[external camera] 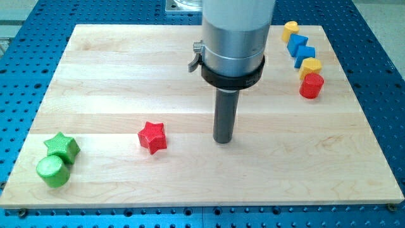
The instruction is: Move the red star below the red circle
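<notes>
The red star (152, 137) lies on the wooden board (126, 69), left of centre in the lower half. The red circle (311, 85) stands near the board's right edge, at the bottom end of a column of blocks. My tip (223, 140) rests on the board about a hundred pixels to the right of the red star, not touching it, and far to the left of and below the red circle.
Above the red circle a column runs upward: a yellow block (310, 66), a blue block (305, 53), another blue block (296, 43) and a yellow block (290, 29). A green star (62, 145) and a green circle (52, 171) sit at the lower left corner.
</notes>
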